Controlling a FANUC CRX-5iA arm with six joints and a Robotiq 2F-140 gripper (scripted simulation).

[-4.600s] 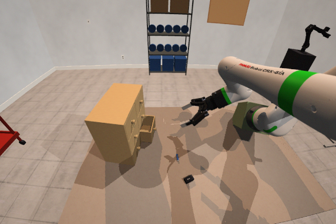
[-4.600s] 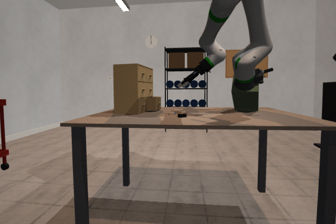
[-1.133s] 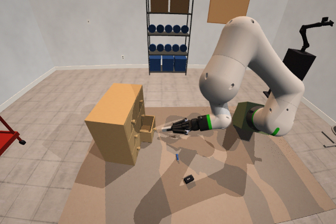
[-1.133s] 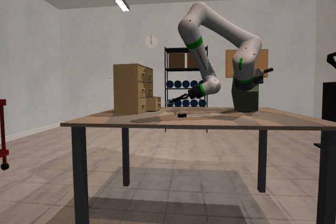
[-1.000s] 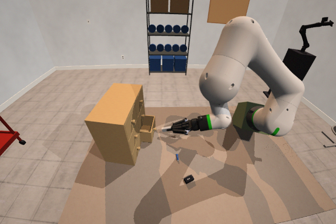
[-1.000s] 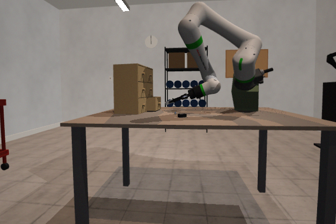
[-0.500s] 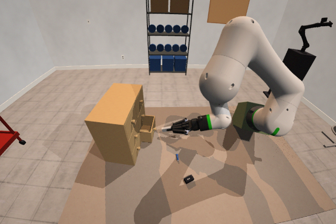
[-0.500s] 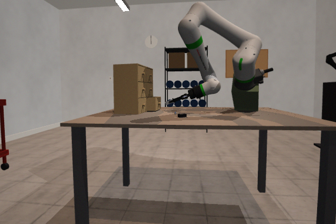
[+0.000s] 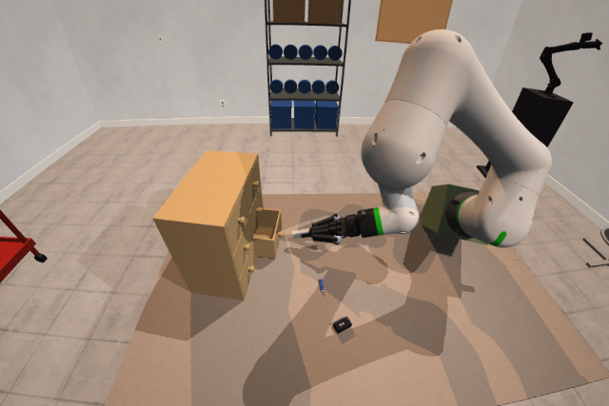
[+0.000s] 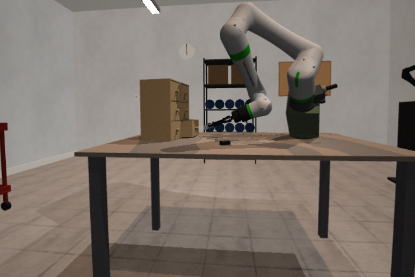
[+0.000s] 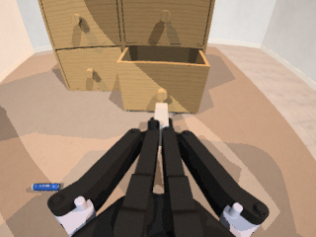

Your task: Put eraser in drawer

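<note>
Near the knob, gripper (image 9: 301, 233) (image 10: 208, 126) (image 11: 161, 112) shut.

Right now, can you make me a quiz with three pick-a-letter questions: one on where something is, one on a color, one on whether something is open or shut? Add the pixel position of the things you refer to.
1. Which drawer sticks out of the chest?
A) top left
B) bottom right
C) bottom left

2. What color is the little cylinder on the table?
A) blue
B) yellow
C) pink

3. How are the gripper's fingers?
A) wide open
B) shut on a ball
C) shut, holding nothing

1 B: the bottom right drawer (image 9: 265, 247) (image 10: 190, 128) (image 11: 160, 85) stands out past the chest's front (image 9: 244, 209) (image 10: 179, 99) (image 11: 89, 59).
2 A: the small cylinder (image 9: 321, 284) (image 11: 46, 187) looks blue.
3 C: the gripper (image 9: 301, 234) (image 10: 208, 126) (image 11: 161, 112) has its fingertips together with nothing between.
</note>
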